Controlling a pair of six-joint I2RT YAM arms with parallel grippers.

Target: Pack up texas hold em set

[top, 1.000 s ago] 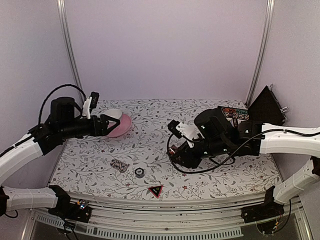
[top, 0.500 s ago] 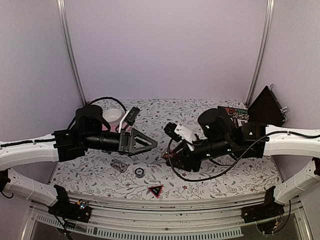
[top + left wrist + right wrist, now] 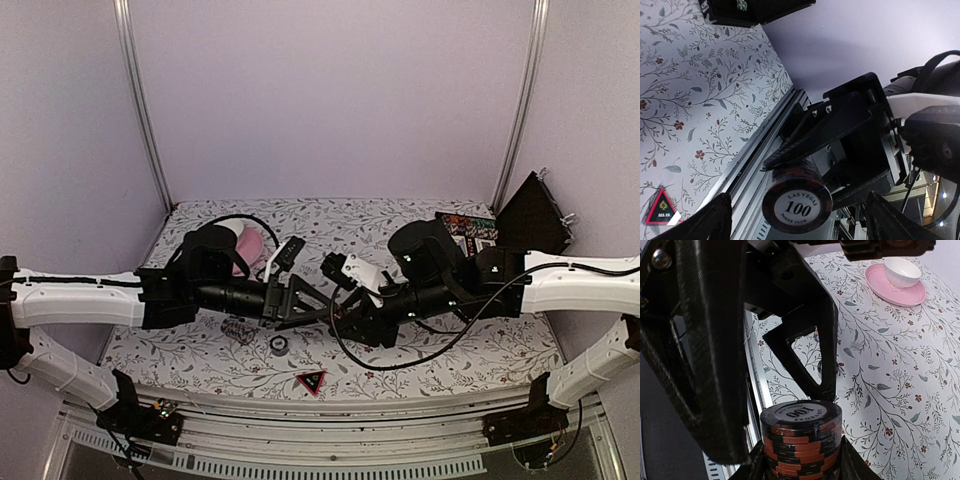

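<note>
My right gripper (image 3: 801,462) is shut on an orange-and-black striped chip roll (image 3: 801,432) with "100" on its end face, held above the table's middle (image 3: 348,315). My left gripper (image 3: 797,222) is open, its fingers (image 3: 810,340) spread to either side of the roll's end (image 3: 796,205) without touching it. The black case (image 3: 530,212) stands open at the back right. A grey striped chip roll (image 3: 238,329) and the red-black triangle marker (image 3: 311,381) lie on the table near the front. The marker also shows in the left wrist view (image 3: 661,207).
A pink saucer with a white cup (image 3: 896,280) sits at the back left, partly behind my left arm (image 3: 248,255). A small dark round piece (image 3: 279,345) lies next to the grey roll. The table's metal front rail (image 3: 747,160) runs close below the grippers.
My left arm has swung from the saucer at the back left to the middle, its open gripper now at the roll. My right gripper has shifted slightly left with the roll.
</note>
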